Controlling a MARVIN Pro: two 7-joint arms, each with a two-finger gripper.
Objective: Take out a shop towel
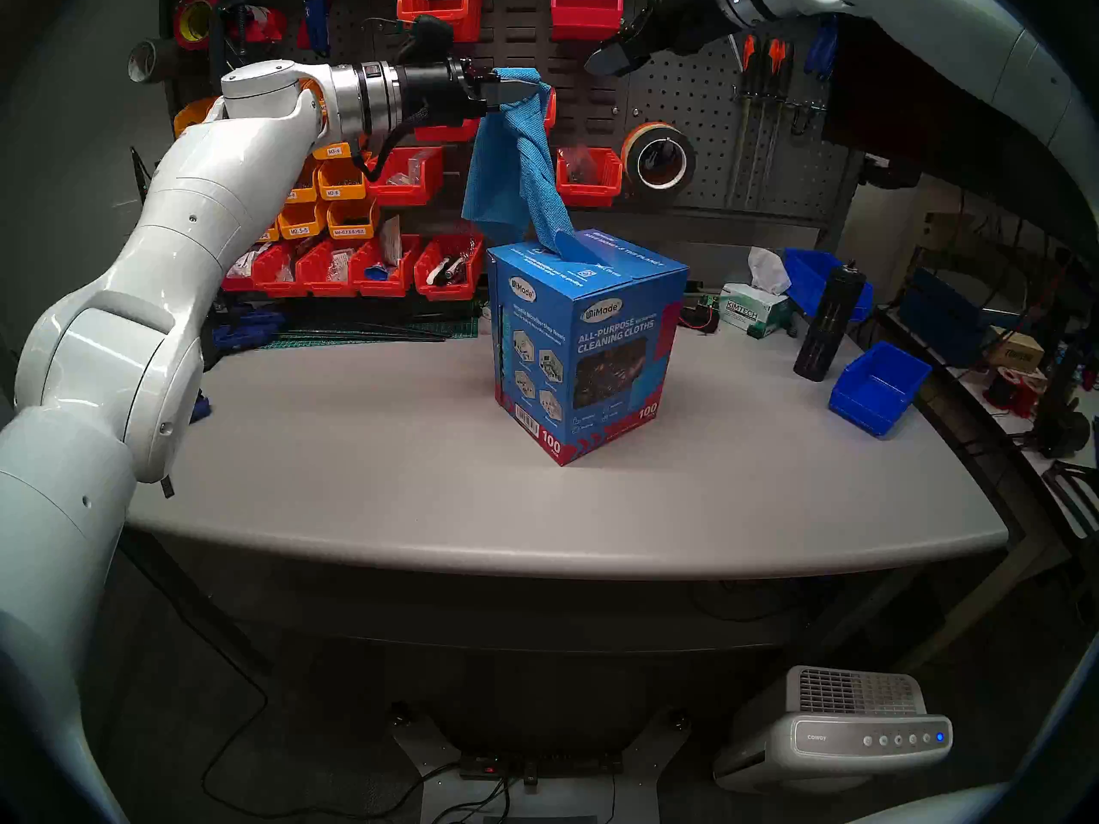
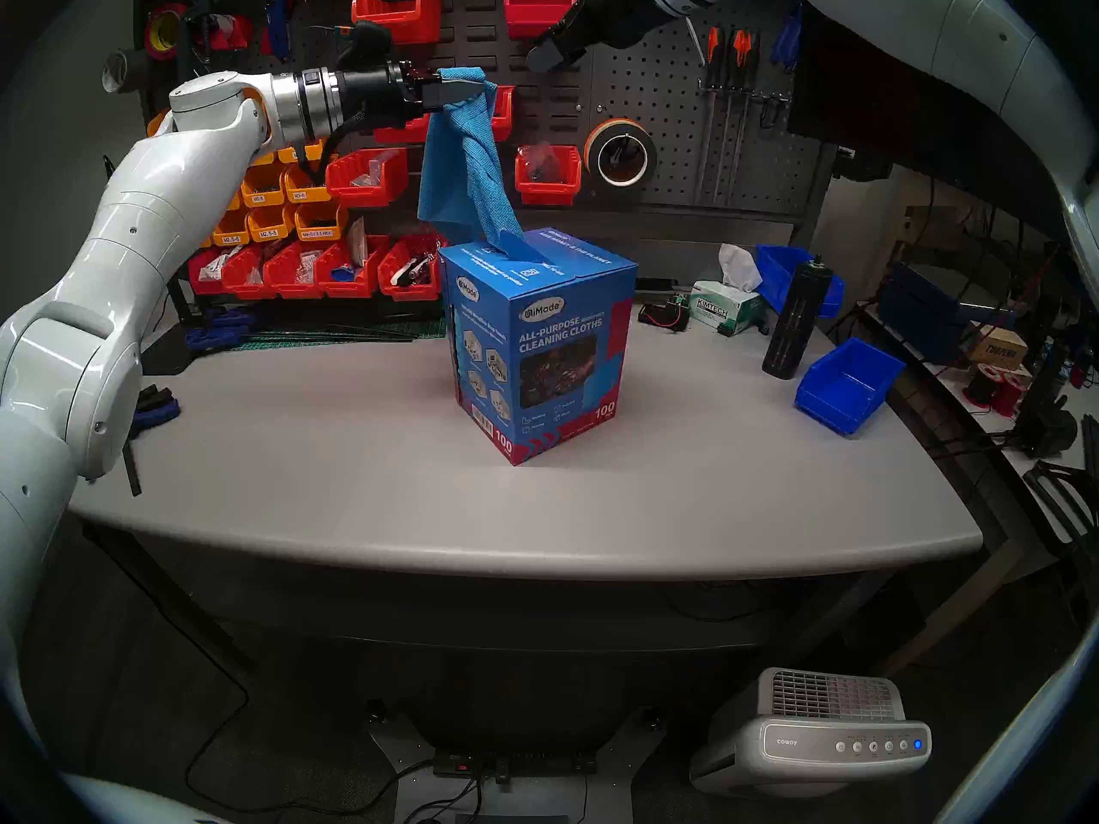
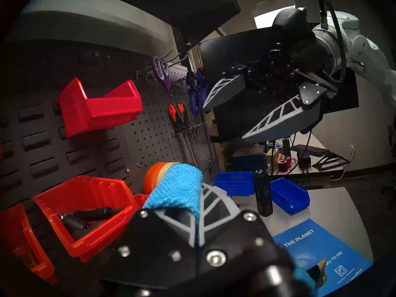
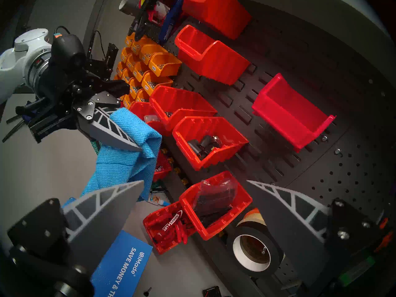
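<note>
A sky-blue shop towel (image 1: pixel 517 163) (image 2: pixel 470 174) hangs from my left gripper (image 1: pixel 529 91) (image 2: pixel 479 86), which is shut on its top end high above the blue carton (image 1: pixel 589 341) (image 2: pixel 541 341). The towel's lower end still runs into the slot in the carton's top (image 1: pixel 556 247). The left wrist view has the towel (image 3: pixel 175 189) bunched over the shut fingers (image 3: pixel 216 202), with its tail at the slot (image 3: pixel 304 277). My right gripper (image 1: pixel 606 62) (image 2: pixel 544 53) (image 4: pixel 194 183) stands open and empty, up and to the right of the left one, the towel (image 4: pixel 126 161) beyond its fingertips.
The carton stands mid-table (image 1: pixel 416 448). At the back right are a Kimtech tissue box (image 1: pixel 752 311), a black can (image 1: pixel 826 323) and blue bins (image 1: pixel 877 386). Behind is a pegboard with red bins (image 1: pixel 586 174), yellow bins (image 1: pixel 339 180) and a tape roll (image 1: pixel 657 160).
</note>
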